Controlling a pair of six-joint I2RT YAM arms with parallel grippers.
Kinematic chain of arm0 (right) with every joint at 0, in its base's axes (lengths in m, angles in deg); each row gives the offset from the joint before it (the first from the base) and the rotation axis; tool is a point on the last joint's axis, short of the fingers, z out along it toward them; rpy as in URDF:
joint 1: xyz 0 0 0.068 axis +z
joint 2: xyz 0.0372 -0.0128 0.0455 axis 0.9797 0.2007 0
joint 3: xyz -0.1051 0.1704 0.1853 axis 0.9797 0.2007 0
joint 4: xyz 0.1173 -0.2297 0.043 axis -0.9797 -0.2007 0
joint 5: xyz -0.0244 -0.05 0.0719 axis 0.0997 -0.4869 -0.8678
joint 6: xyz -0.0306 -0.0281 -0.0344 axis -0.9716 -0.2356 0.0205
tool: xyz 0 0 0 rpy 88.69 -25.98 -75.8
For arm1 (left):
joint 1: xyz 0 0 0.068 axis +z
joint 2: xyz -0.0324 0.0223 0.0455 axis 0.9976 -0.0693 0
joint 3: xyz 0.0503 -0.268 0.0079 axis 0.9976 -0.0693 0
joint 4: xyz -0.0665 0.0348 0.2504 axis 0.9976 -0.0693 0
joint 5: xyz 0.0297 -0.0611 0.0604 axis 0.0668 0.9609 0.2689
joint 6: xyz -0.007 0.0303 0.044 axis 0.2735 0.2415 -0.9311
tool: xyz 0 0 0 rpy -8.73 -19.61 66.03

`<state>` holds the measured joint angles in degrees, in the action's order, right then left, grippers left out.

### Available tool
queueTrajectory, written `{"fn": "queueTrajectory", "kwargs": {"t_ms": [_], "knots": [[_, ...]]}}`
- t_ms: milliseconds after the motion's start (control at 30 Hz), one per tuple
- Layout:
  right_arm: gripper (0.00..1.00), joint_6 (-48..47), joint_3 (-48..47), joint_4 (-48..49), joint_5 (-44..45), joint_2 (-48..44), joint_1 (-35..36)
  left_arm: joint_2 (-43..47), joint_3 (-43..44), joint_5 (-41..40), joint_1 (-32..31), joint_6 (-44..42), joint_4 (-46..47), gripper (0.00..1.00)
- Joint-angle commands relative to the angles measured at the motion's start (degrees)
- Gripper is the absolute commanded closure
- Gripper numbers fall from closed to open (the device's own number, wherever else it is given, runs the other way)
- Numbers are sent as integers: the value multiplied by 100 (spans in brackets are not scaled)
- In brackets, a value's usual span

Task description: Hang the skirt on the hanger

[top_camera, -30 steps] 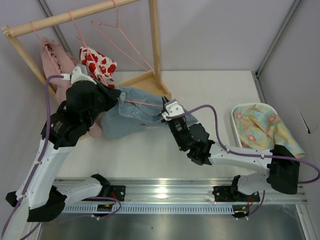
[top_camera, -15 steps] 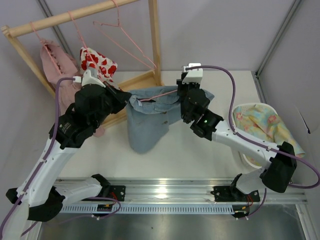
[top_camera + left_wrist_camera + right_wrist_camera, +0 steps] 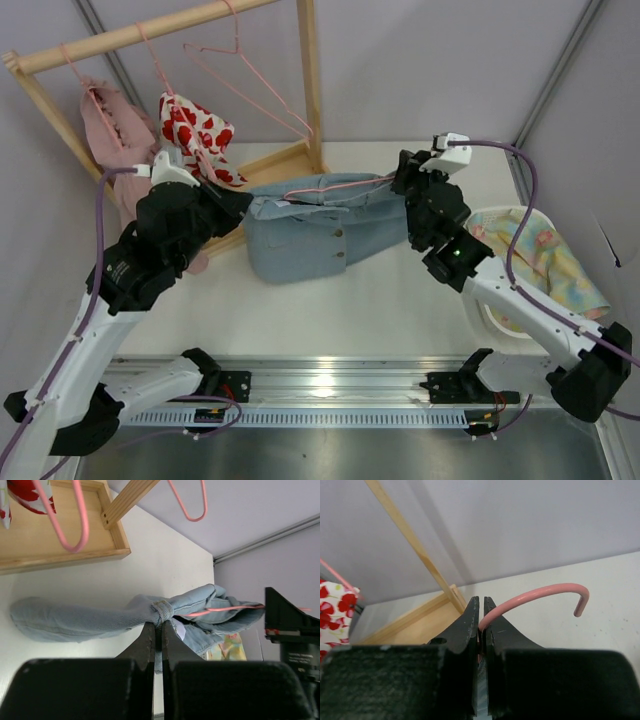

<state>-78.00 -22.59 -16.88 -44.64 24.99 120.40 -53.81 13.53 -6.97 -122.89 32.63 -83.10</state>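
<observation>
The light blue denim skirt (image 3: pixel 310 230) hangs stretched between both arms above the table, its waistband up. The pink wire hanger (image 3: pixel 335 186) runs along the waistband inside it. My left gripper (image 3: pixel 243 203) is shut on the skirt's waistband at its left end; in the left wrist view (image 3: pixel 158 625) the jaws pinch a belt loop, with the skirt (image 3: pixel 80 620) spread left and the hanger (image 3: pixel 220 611) showing to the right. My right gripper (image 3: pixel 402 180) is shut on the hanger at its hook end; the right wrist view (image 3: pixel 481 614) shows the pink hook (image 3: pixel 540 597) curving out of the jaws.
A light wooden rack (image 3: pixel 150 30) stands at the back left with its base (image 3: pixel 285 160) on the table. It carries a pale pink dress (image 3: pixel 105 120), a white garment with red flowers (image 3: pixel 195 125) and a bare pink hanger (image 3: pixel 245 85). A white basket (image 3: pixel 478 232) with a floral cloth sits at the right.
My right arm has pulled the skirt with the hanger to the right. My right gripper has swung far right and back, stretching the waistband out straight along the hanger.
</observation>
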Motion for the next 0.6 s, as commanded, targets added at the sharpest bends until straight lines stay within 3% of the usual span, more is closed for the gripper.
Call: {"fn": "queueTrajectory", "kwargs": {"t_ms": [0, 133, 233, 367, 567], "knots": [[100, -197, 187, 80, 130, -355, -172, 385, -193, -422, 153, 90, 549, 100], [100, -319, 293, 185, -46, -373, -102, 341, -185, -185, 162, 116, 646, 100], [100, -1081, 485, 782, 138, -250, 310, 306, 113, -105, 162, 12, 761, 100], [100, -1655, 583, 1056, 857, 57, 539, 113, 781, -17, 162, -147, 629, 100], [100, -1788, 530, 1662, 1929, 514, 584, 165, 625, 88, 162, -68, 699, 100]]}}
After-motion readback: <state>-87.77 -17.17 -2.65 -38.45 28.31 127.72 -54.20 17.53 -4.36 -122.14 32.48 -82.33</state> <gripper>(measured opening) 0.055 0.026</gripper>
